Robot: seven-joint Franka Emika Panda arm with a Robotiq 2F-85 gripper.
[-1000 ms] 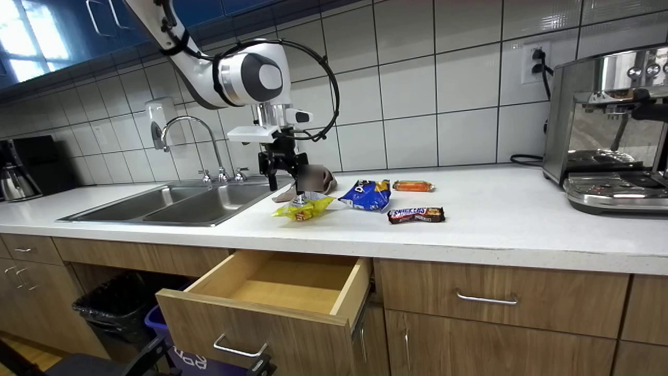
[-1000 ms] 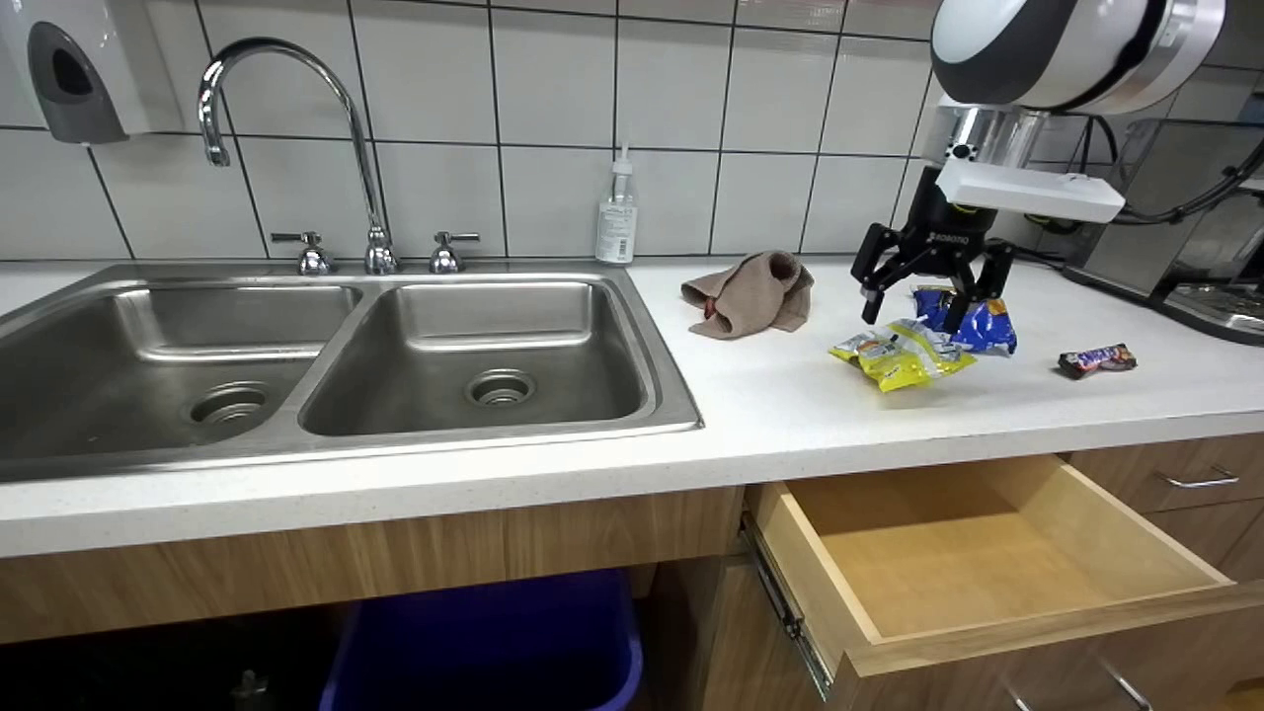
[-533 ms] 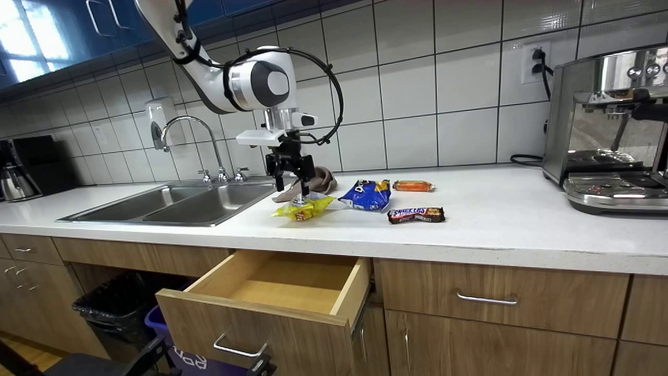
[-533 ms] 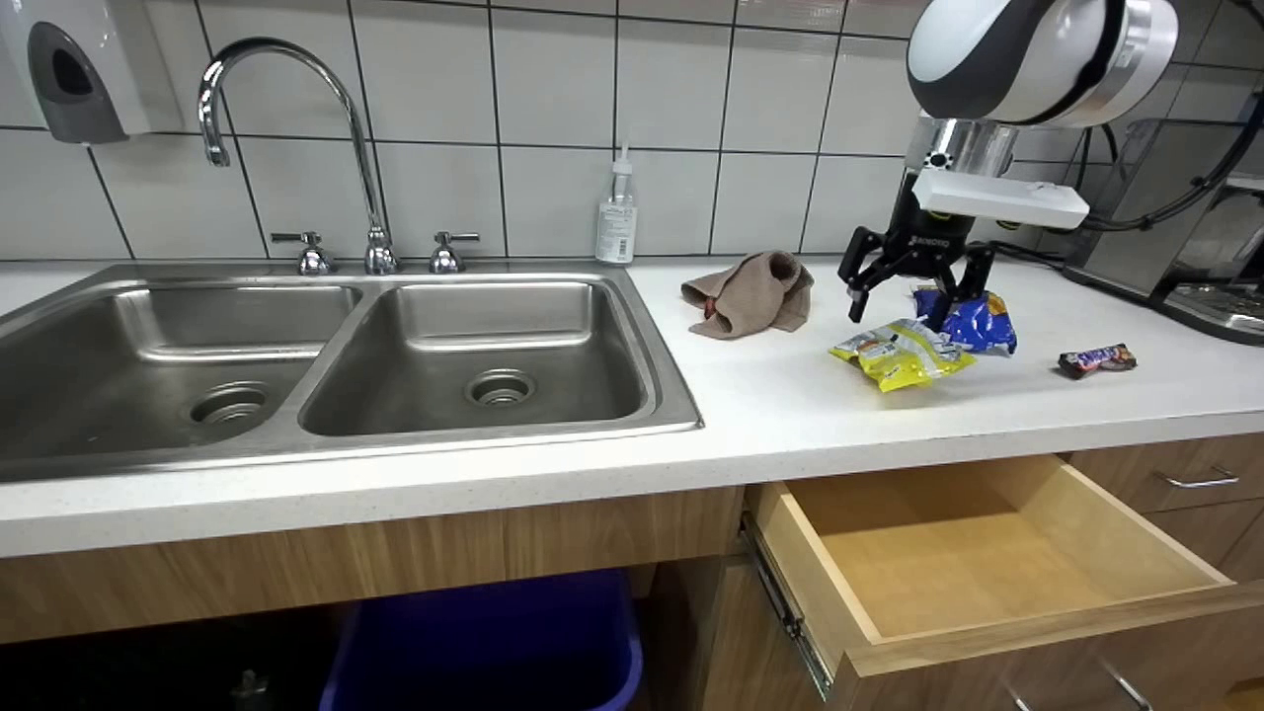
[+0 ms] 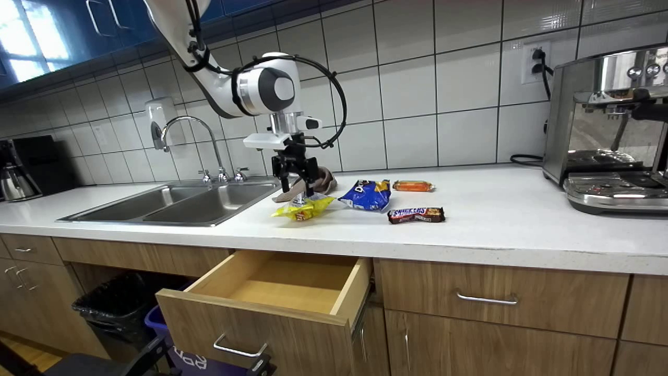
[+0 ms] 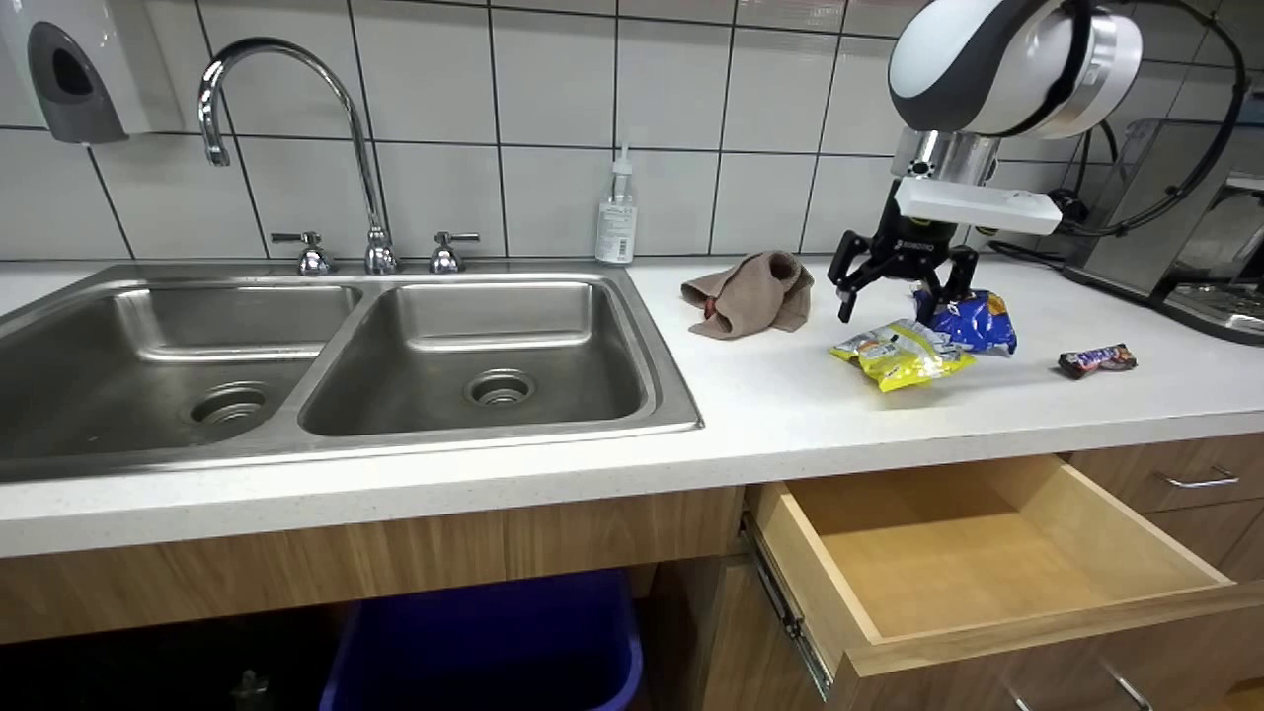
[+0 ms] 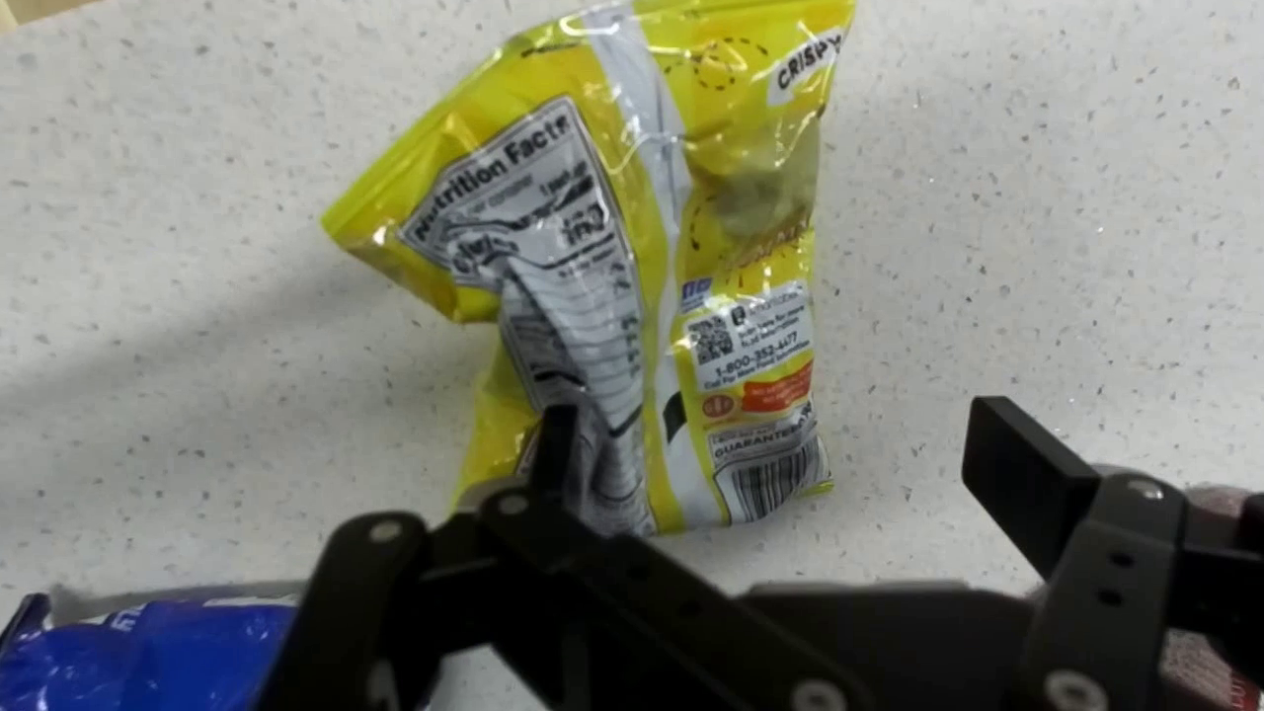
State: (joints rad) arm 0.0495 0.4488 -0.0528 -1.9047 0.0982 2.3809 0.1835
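My gripper [image 5: 297,192] is open and empty, pointing down just above and behind a yellow chip bag [image 5: 303,209]. The gripper [image 6: 886,314] and the bag [image 6: 904,357] also show in an exterior view. In the wrist view the gripper [image 7: 780,425] has its fingers wide apart. The left finger overlaps the lower left of the yellow bag [image 7: 671,257], which lies with its nutrition label up; the right finger is over bare counter. I cannot tell whether a finger touches the bag. A blue chip bag [image 5: 367,196] lies beside it and shows at the wrist view's lower left [image 7: 178,652].
A brown cloth [image 6: 755,296] lies behind the bags, near the sink [image 6: 681,405]. A Snickers bar [image 5: 416,215] and an orange snack pack [image 5: 413,186] lie to the side. A drawer [image 5: 250,308] stands open below the counter. A coffee machine [image 5: 616,130] stands beyond.
The arm has lowered slightly and shifted, rightward in one exterior view and leftward in the other, with its fingers still open. The bags, bar, cloth and drawer have not moved.
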